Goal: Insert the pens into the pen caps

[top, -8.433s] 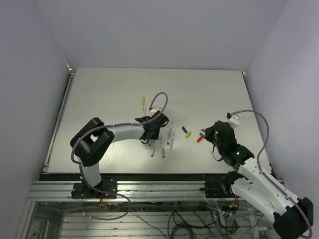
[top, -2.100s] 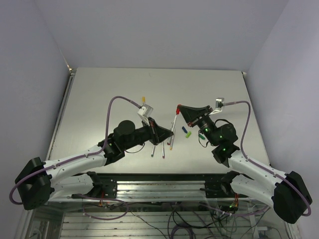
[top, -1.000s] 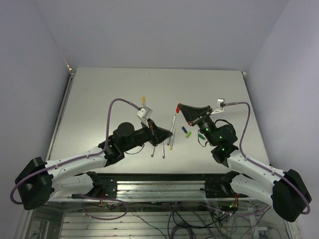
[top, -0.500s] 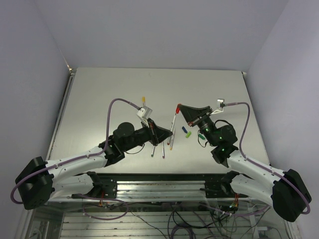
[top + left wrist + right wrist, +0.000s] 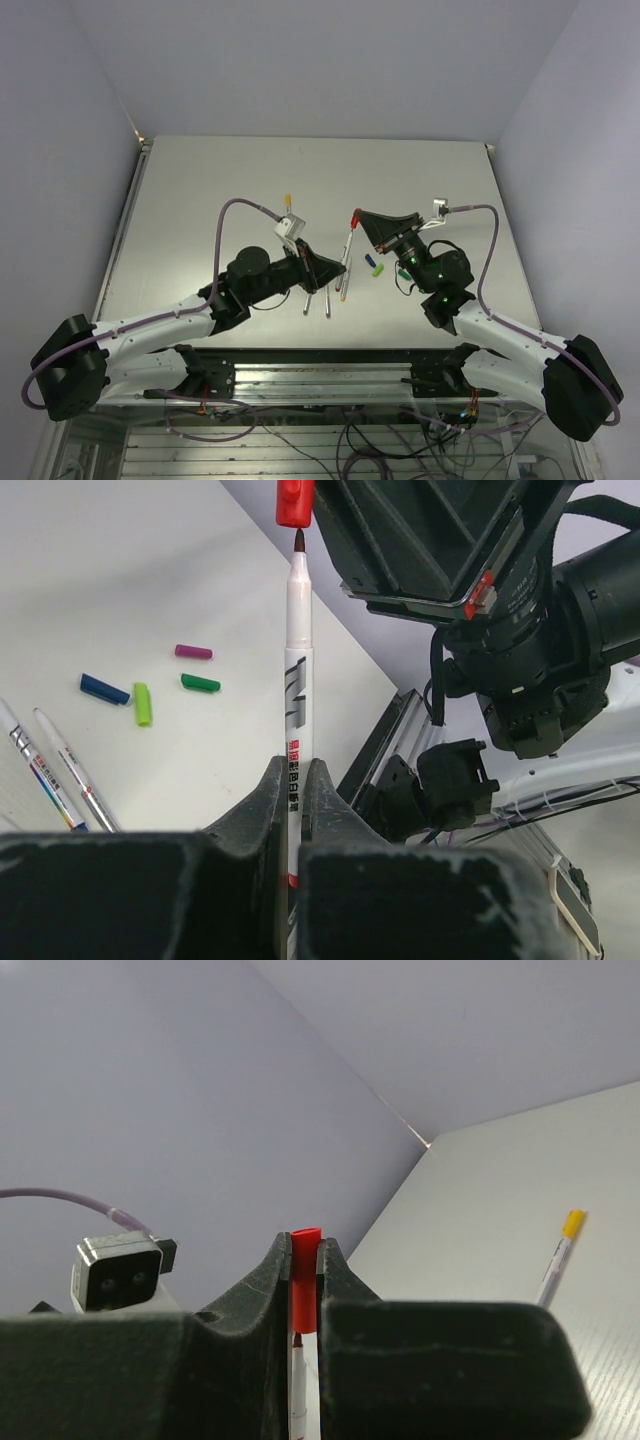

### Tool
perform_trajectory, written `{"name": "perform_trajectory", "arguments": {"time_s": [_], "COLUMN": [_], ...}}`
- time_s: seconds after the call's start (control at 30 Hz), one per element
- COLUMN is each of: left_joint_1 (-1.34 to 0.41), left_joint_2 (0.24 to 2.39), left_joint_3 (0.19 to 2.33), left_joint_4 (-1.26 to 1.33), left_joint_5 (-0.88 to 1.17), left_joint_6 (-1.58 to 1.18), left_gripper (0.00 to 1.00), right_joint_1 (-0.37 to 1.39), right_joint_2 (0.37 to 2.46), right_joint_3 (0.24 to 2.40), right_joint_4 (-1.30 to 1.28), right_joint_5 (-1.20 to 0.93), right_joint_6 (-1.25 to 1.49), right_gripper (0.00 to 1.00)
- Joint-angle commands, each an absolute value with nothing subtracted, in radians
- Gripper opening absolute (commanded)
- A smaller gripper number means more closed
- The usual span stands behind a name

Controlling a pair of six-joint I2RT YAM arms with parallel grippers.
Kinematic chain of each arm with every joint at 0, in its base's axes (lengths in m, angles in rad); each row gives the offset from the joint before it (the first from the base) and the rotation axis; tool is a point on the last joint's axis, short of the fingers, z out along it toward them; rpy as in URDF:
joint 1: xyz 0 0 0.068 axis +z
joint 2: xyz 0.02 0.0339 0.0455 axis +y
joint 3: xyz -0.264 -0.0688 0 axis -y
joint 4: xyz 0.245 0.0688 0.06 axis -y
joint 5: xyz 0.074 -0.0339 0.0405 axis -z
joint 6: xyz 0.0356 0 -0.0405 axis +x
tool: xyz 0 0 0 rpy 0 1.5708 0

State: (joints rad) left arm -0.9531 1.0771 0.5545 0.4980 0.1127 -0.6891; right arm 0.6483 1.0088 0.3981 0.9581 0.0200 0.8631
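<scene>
My left gripper (image 5: 341, 266) is shut on a silvery pen (image 5: 348, 243) and holds it upright above the table. In the left wrist view the pen (image 5: 297, 680) stands between my fingers, its dark tip just below the red cap (image 5: 295, 502). My right gripper (image 5: 358, 217) is shut on the red cap (image 5: 356, 213). In the right wrist view the red cap (image 5: 305, 1265) sits between the fingers with the pen tip (image 5: 298, 1345) right under its mouth. On the table lie the magenta (image 5: 193, 652), dark green (image 5: 200, 683), blue (image 5: 104, 688) and light green (image 5: 142, 704) caps.
Four uncapped pens (image 5: 327, 300) lie on the table below the left gripper. A pen with a yellow cap (image 5: 288, 208) lies further back and also shows in the right wrist view (image 5: 558, 1255). The blue (image 5: 370, 261) and light green (image 5: 378, 269) caps lie between the arms.
Both arms have risen from the table, the left with the pen and the right with the red cap, and met in the air. In the last second the pen tip edged closer to the cap.
</scene>
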Motion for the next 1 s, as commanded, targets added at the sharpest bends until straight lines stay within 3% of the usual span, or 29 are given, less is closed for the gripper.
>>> {"name": "perform_trajectory", "arguments": {"time_s": [0.0,0.63,0.97], "left_joint_1": [-0.961,-0.96,-0.96], "left_joint_2": [1.057,1.046,0.957], "left_joint_3": [0.532,0.524,0.479], "left_joint_4": [0.563,0.592,0.578], "left_joint_5": [0.082,0.063,-0.044], "left_joint_6": [-0.695,-0.697,-0.688], "left_gripper": [0.07,0.07,0.07], "right_joint_1": [0.657,0.73,0.732], "right_joint_2": [1.006,1.076,1.07], "right_joint_3": [0.405,0.401,0.451], "right_joint_4": [0.974,0.943,0.84], "right_joint_5": [0.008,-0.017,-0.059], "right_joint_6": [0.871,0.847,0.814], "right_gripper": [0.0,0.0,0.0]}}
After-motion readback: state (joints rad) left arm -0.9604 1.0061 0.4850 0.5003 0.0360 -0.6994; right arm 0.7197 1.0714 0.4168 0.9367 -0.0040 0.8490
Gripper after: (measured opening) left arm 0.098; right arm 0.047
